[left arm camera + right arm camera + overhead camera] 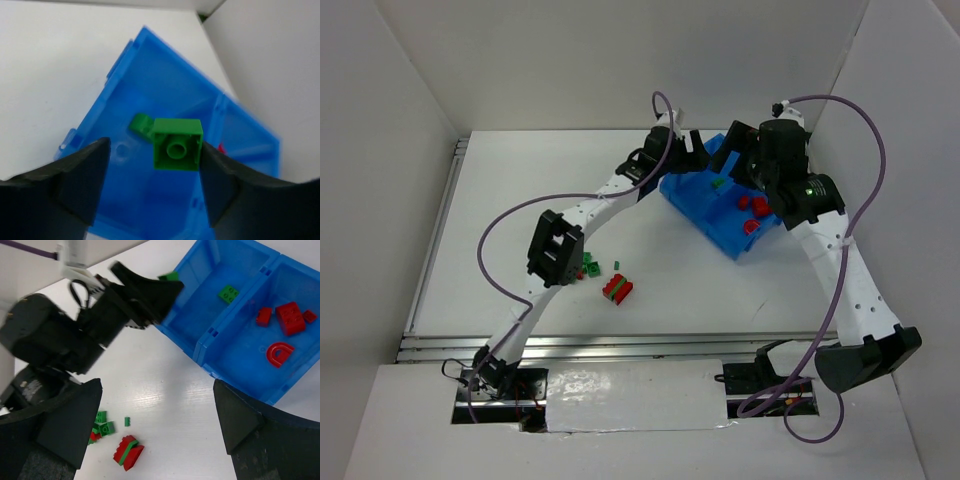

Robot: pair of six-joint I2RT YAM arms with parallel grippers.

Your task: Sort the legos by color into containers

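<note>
My left gripper [151, 167] hangs open over the blue bin [125, 200]. A green lego [177, 145] sits against its right finger, clear of the left one, above the compartment where another green piece [141, 123] lies. In the right wrist view that compartment holds a green brick [228, 293]; the other holds red bricks [290, 317] and a red arch [279, 354]. My right gripper [157, 390] is open and empty, high over the table beside the bin. Loose legos lie on the table: a red-and-green stack [618, 288] and green pieces [590, 268].
The bin [705, 215] sits askew at the back right of the white table, between both wrists. White walls enclose the table on the left, back and right. The left arm's elbow [555, 248] hangs just left of the loose bricks.
</note>
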